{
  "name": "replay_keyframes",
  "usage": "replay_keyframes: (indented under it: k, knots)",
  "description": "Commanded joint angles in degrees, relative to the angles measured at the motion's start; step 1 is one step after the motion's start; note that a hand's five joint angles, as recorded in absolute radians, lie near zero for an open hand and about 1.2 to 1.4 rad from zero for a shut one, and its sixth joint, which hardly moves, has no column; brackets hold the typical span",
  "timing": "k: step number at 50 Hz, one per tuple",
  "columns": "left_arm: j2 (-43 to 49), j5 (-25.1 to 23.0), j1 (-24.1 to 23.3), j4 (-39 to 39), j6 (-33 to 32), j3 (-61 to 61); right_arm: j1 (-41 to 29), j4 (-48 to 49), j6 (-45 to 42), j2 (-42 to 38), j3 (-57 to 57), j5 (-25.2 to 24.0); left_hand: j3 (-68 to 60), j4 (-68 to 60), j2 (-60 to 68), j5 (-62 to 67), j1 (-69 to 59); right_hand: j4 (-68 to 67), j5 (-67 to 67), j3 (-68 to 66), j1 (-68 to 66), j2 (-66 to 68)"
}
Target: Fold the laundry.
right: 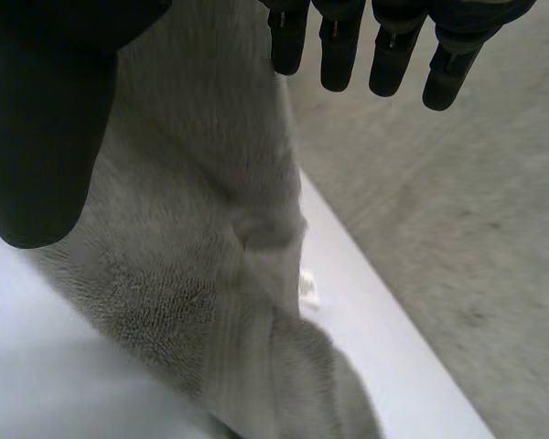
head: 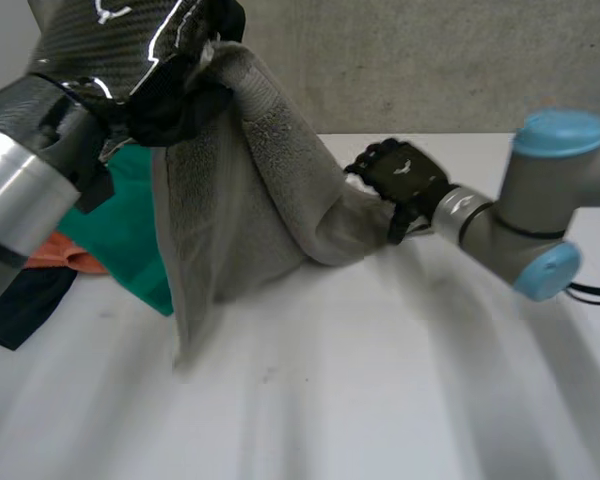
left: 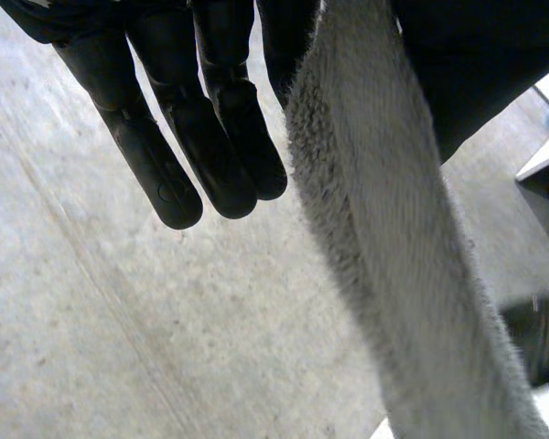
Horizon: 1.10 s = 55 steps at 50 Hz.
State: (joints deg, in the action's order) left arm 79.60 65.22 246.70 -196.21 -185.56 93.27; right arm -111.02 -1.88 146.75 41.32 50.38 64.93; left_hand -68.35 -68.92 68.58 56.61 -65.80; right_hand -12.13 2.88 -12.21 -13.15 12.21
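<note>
Raises the left arm high above the desk's point(head: 400, 390) left side. Pinches the top edge of the grey towel point(head: 240, 180) in the left hand point(head: 175, 75), between straight fingers point(left: 220, 137) and the thumb. Lets the towel hang down to the desk. Reaches in low from the right edge and holds the right hand wide open at the towel's far corner. Leaves a green cloth point(head: 130, 235), an orange cloth point(head: 70, 255) and a dark cloth point(head: 20, 300) heaped at the left edge.

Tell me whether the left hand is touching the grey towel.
Touching. In the head view the left hand holds the grey towel up by its top; the left wrist view shows it pinched in that hand.
</note>
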Motion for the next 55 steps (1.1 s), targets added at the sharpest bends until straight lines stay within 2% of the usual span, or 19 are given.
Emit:
replay_keyframes:
  k: [1,6,9,17,25,27,28,29,30,32,33,36,37,39,44,45,49,55]
  knots:
    - [-6.73,-0.53,0.10,-0.23,0.64,4.37,-2.53,2.32,-1.47,-10.73,-8.10,4.32,-11.65,-11.08,11.42,13.39,-14.20,-10.13,9.37,-10.05,-9.11,10.05]
    - [-10.16,-1.41,0.62,-0.14,2.13,6.40,-4.73,3.64,-1.03,-13.02,-8.46,2.22,-11.65,-11.08,11.42,13.39,-14.20,-11.67,10.91,-11.59,-10.65,11.59]
    - [-11.74,-1.59,1.68,-0.14,3.19,7.27,-6.75,3.64,-1.20,-12.94,-7.32,0.90,-11.65,-11.08,11.42,13.39,-14.20,-7.31,6.55,-7.23,-6.29,7.23]
    - [-12.45,-2.02,5.02,-0.14,4.51,8.77,-9.39,3.29,-1.20,-8.46,-2.66,-0.24,-11.65,-11.08,11.42,13.39,-14.20,2.13,-2.88,2.21,3.15,-2.21]
    - [-10.96,-2.11,5.81,-0.31,4.77,7.72,-12.02,-2.33,-1.82,-7.13,2.17,-9.99,-11.65,-11.08,11.42,13.39,-14.20,2.13,-2.88,2.21,3.15,-2.21]
    - [-10.25,-1.76,5.64,-0.49,4.77,7.02,-12.64,-2.95,-1.82,-7.75,1.74,-9.92,-11.65,-11.08,11.42,13.39,-14.20,-13.59,12.84,-13.51,-12.57,13.51]
    - [-10.08,-1.67,5.55,-0.58,4.77,6.93,-12.73,-2.86,-1.82,-8.01,1.21,-9.83,-11.65,-11.08,11.42,13.39,-14.20,-27.51,26.75,-27.43,-26.49,27.43]
    - [-9.55,-1.33,5.37,-0.58,4.77,6.23,-12.81,-2.25,-1.65,-8.45,-0.62,-8.87,-11.65,-11.08,11.42,13.39,-14.20,-57.96,57.20,-57.87,-56.93,57.87]
    - [-9.29,-1.15,5.37,-0.58,4.77,6.05,-12.64,-1.73,-1.56,-8.71,-1.77,-7.90,-11.65,-11.08,11.42,13.39,-14.20,-67.77,67.02,-67.69,-66.75,67.69]
    - [-8.76,-0.62,5.37,-0.84,4.68,5.43,-12.20,-0.23,-0.77,-8.80,-4.32,-4.40,-11.65,-11.08,11.42,13.39,-14.20,-67.87,67.12,-67.79,-66.85,67.79]
    - [-8.06,-0.10,5.46,-1.19,4.51,4.82,-11.24,2.04,0.98,-8.63,-6.50,0.93,-11.65,-11.08,11.42,13.39,-14.20,-67.87,67.12,-67.79,-66.85,67.79]
    - [-6.91,0.96,5.63,-2.07,4.51,3.68,-8.96,5.91,4.93,-6.97,-8.54,9.92,-11.65,-11.08,11.42,13.39,-14.20,-67.87,67.12,-67.79,-66.85,67.79]
    - [-6.04,1.75,5.81,-2.85,4.51,2.89,-7.21,8.62,7.47,-5.05,-8.55,14.65,-11.65,-11.08,11.42,13.39,-14.20,-67.87,67.12,-67.79,-66.85,67.79]
    - [-5.16,2.54,6.25,-3.65,4.51,2.09,-5.27,11.45,9.68,-2.58,-7.85,17.32,-11.65,-11.08,11.42,13.39,-14.20,-67.87,67.12,-67.79,-66.85,67.79]
    - [-1.64,5.09,8.09,-5.23,4.42,-0.37,-0.52,18.49,12.42,9.10,-1.53,17.86,-11.65,-11.08,11.42,13.39,-14.20,-67.87,67.12,-67.79,-66.85,67.79]
    - [-0.07,5.96,8.79,-5.58,4.51,-1.15,1.06,20.23,12.85,13.82,1.88,17.77,-11.65,-11.08,11.42,13.39,-14.20,-67.87,67.12,-67.79,-66.85,67.79]
    - [4.93,7.90,9.59,-6.46,4.77,-2.56,5.01,23.32,14.35,21.76,10.40,17.42,-11.65,-11.08,11.42,13.39,-14.20,-67.87,67.12,-67.79,-66.85,67.79]
    - [14.08,8.70,7.66,-8.05,4.77,-2.48,5.55,23.68,13.65,26.79,23.95,15.66,-11.65,-11.08,11.42,13.39,-14.20,-67.87,67.12,-67.79,-66.85,67.79]
